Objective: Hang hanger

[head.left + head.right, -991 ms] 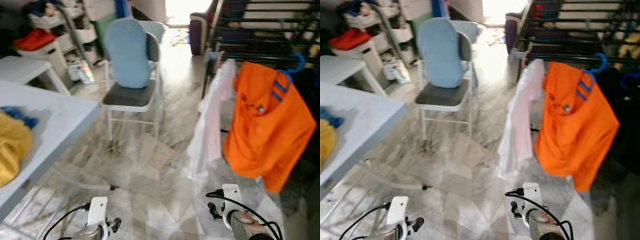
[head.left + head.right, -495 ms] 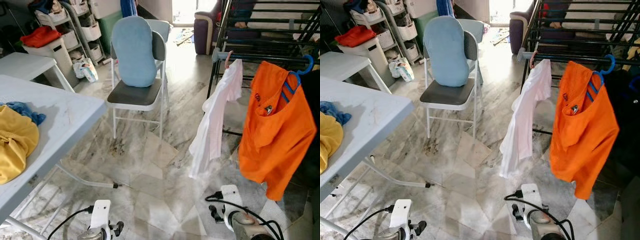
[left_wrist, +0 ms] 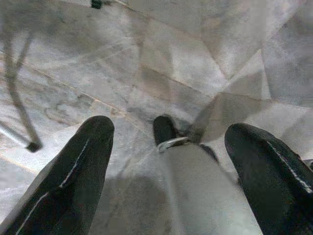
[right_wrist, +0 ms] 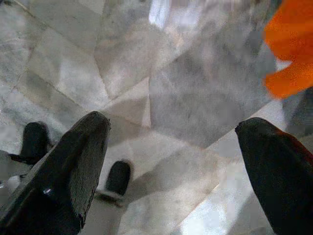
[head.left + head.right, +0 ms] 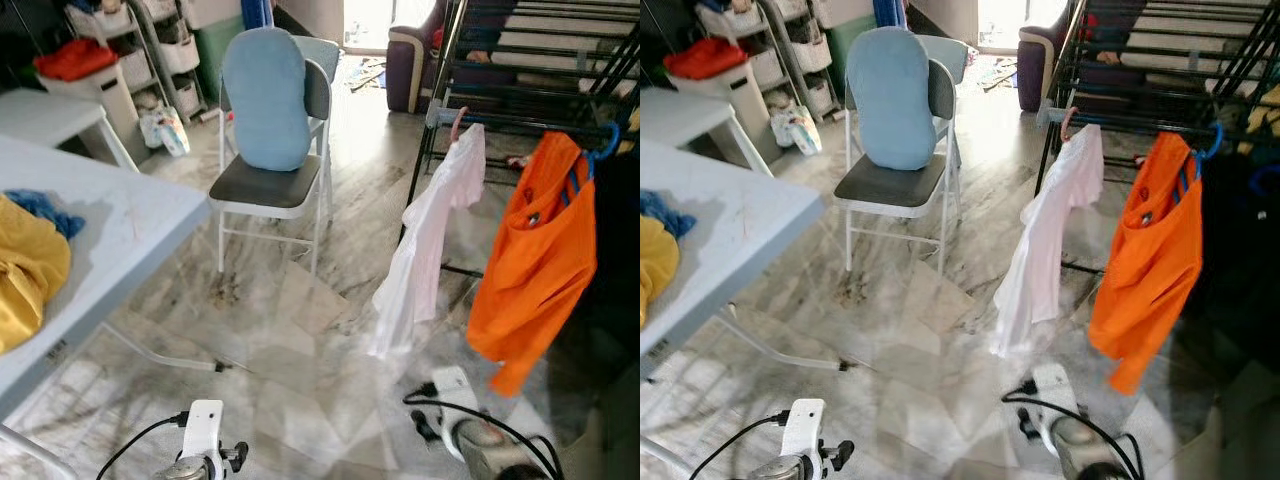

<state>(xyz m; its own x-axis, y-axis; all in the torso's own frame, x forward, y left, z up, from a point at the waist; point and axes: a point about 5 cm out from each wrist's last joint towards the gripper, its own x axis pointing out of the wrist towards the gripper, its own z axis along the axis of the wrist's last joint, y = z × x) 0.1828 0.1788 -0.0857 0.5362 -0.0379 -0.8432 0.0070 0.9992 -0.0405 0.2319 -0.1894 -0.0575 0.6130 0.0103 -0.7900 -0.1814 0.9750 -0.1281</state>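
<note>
On the drying rack [image 5: 520, 100], orange shirt [image 5: 535, 260] on blue hanger [image 5: 600, 140]; both grippers [image 3: 168, 161] [image 4: 171, 161] empty, fingers spread.

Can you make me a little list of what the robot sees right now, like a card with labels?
place: room with a marble floor
drying rack: black rack on the robot's right
orange shirt: on a blue hanger, hung on the rack
white shirt: on a pink hanger, hung beside the orange one
chair: white, with a blue cushion
table: at the left, yellow cloth on it
left tool: open, empty, low over the floor
right tool: open, empty
</note>
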